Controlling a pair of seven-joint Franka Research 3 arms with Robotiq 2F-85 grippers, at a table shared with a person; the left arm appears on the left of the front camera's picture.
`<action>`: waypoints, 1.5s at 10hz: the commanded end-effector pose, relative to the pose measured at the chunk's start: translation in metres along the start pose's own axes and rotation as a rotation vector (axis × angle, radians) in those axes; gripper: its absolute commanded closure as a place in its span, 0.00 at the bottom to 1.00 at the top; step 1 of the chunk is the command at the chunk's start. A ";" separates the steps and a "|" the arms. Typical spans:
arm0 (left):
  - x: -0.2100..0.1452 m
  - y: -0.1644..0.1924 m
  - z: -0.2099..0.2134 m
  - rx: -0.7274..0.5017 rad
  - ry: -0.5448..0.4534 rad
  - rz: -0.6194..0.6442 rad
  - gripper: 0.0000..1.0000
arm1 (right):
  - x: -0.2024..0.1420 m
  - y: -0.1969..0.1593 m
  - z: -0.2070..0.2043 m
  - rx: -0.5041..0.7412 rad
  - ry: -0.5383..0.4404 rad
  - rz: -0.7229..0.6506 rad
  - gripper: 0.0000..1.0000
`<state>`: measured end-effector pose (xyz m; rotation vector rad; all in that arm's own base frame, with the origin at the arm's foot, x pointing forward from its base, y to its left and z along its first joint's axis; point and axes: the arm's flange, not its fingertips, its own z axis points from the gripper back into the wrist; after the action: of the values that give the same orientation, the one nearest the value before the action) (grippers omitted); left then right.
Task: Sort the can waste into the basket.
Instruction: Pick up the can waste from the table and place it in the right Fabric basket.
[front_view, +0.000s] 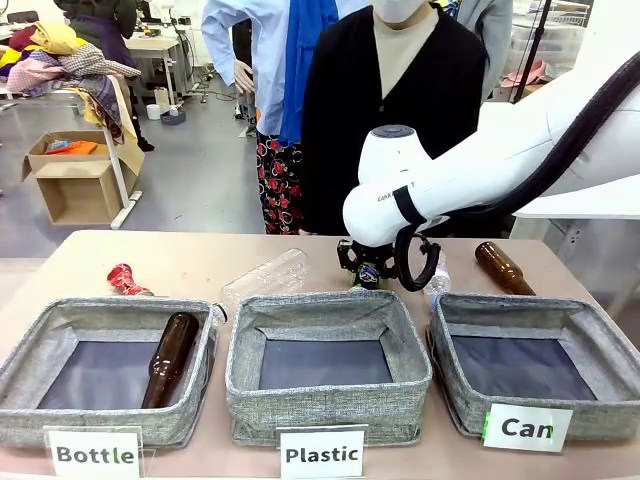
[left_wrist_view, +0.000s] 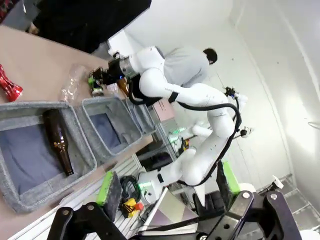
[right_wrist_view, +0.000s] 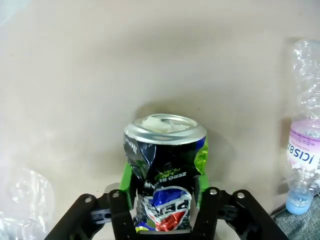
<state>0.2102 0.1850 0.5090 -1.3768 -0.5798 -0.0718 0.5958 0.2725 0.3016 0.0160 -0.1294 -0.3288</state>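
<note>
Black can (right_wrist_view: 164, 170) pinched between right fingers (right_wrist_view: 126, 189).

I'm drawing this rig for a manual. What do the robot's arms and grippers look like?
The right arm is glossy white with rounded links, a grey joint cap, a black band and small dark lettering; a black ribbed cable runs along it. The right gripper and left gripper are black, each with two fingers carrying green pads.
</note>
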 end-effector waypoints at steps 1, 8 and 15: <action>0.018 0.027 -0.035 -0.017 0.100 0.060 0.00 | 0.002 0.005 0.003 -0.027 -0.026 -0.028 0.86; 0.026 0.062 -0.086 -0.018 0.191 0.133 0.00 | 0.008 -0.064 0.092 0.081 -0.095 0.090 1.00; 0.026 0.062 -0.086 -0.018 0.191 0.133 0.00 | -0.064 -0.210 0.164 0.080 0.067 1.117 1.00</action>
<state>0.2881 0.1242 0.4565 -1.3995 -0.3404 -0.0993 0.4556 0.1243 0.4518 0.0697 -0.0853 0.5214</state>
